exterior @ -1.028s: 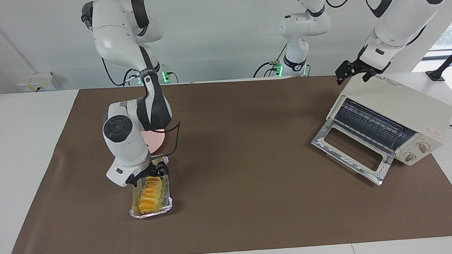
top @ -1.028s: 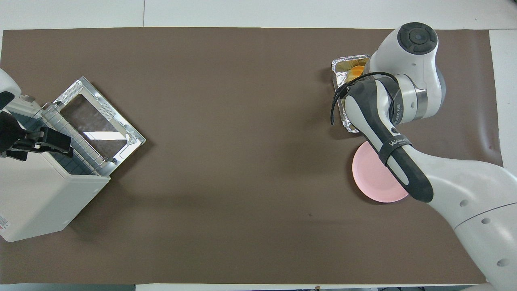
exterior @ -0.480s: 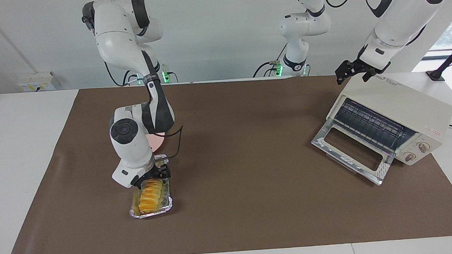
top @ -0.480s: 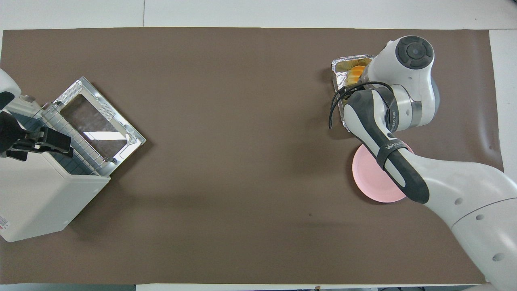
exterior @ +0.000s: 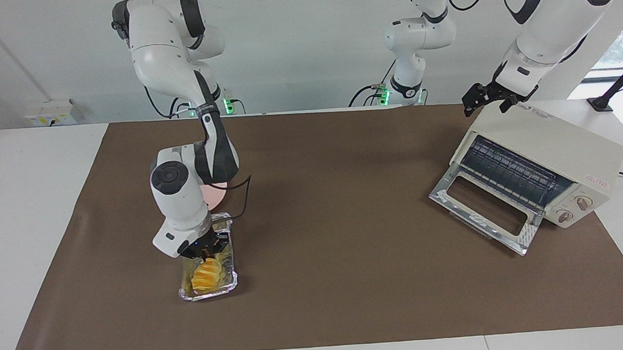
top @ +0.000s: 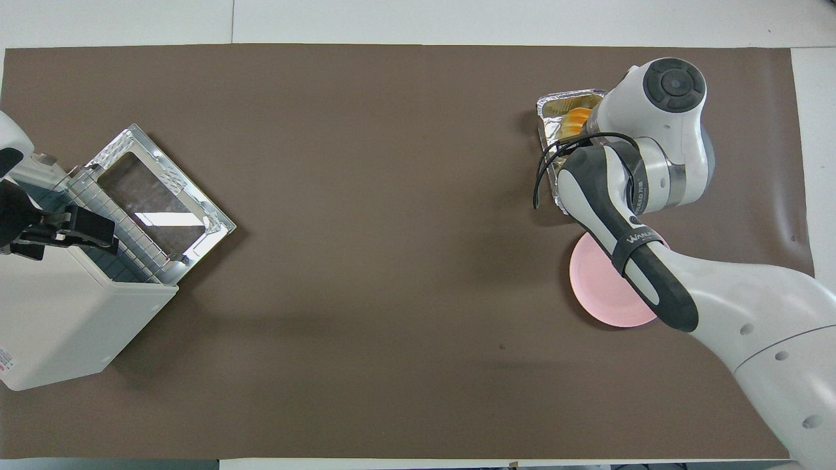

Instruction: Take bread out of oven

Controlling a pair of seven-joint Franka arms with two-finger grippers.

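Bread, the ridged yellow-orange loaf (exterior: 207,277), sits in the silver foil tray (exterior: 234,279), well apart from the cream-white oven (exterior: 550,146). Right gripper (exterior: 204,251) has dropped onto it since a second ago, fingers pinching the loaf; left gripper (exterior: 484,98) waits over the oven.

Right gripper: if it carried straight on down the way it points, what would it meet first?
Most likely the bread in the foil tray; the right gripper is directly over it, perhaps already touching it.

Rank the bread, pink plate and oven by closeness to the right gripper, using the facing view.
1. Bread, in the foil tray right under the right gripper.
2. Pink plate, nearer the robots.
3. Oven, at the left arm's end.
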